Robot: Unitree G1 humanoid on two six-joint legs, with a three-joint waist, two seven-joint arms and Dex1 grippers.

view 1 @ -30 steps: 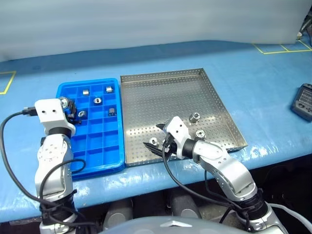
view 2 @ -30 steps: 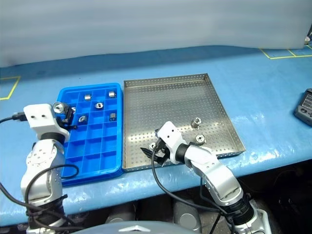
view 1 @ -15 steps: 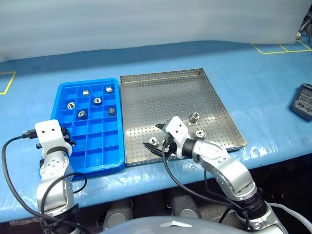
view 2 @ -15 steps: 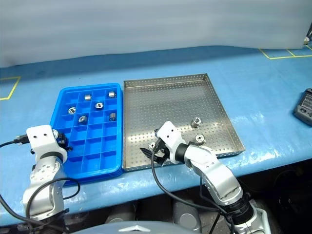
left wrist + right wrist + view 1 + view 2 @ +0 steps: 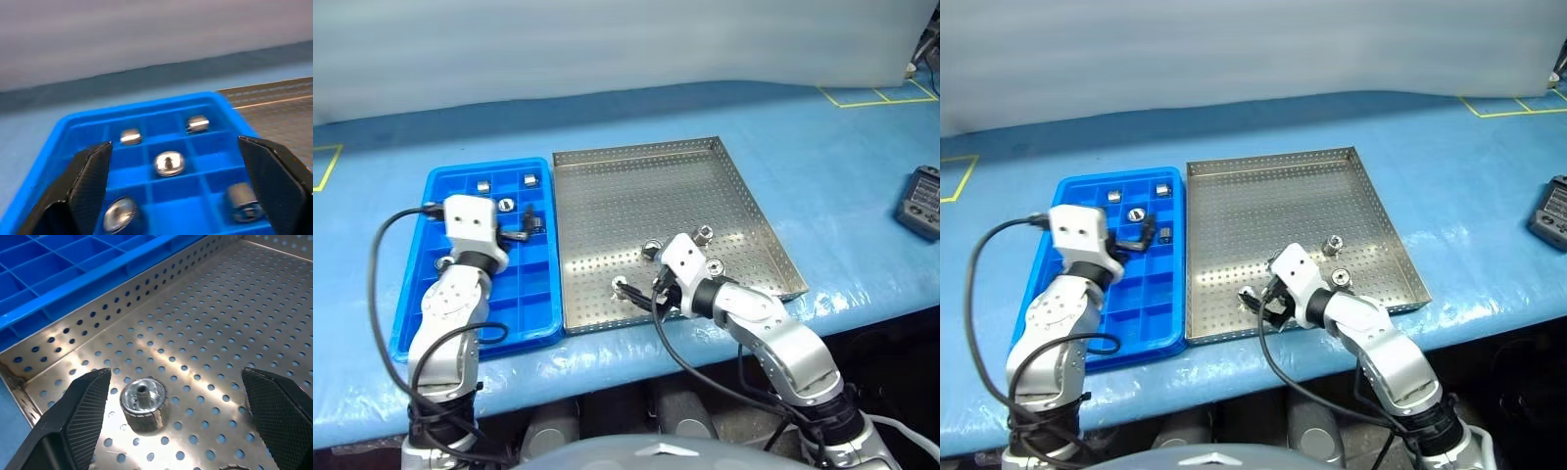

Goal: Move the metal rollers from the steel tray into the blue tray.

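- no readable writing or brand on anything in view
- right gripper (image 5: 171, 431) fingers spread wide, released, nothing held; low over near-left corner of steel tray (image 5: 636, 186), one of the metal rollers (image 5: 143, 404) upright on the perforated floor between the fingers, not touching either
- steel tray: 4 rollers visible, all in the near part: near-left one (image 5: 621, 286), one (image 5: 651, 249) just far of the right wrist, one (image 5: 704, 235) and one (image 5: 714, 267) toward the right rim; far half of floor bare, open room there
- steel tray's left rim lies against blue tray (image 5: 416, 294); both near edges close to table (image 5: 822, 176) front edge
- left gripper (image 5: 171, 191) released, fingers wide apart, empty, over middle of blue tray
- blue tray: at least 5 rollers in far compartments, one per cell; near rows empty
- dark device (image 5: 922, 201) at far right of table, well apart from trays
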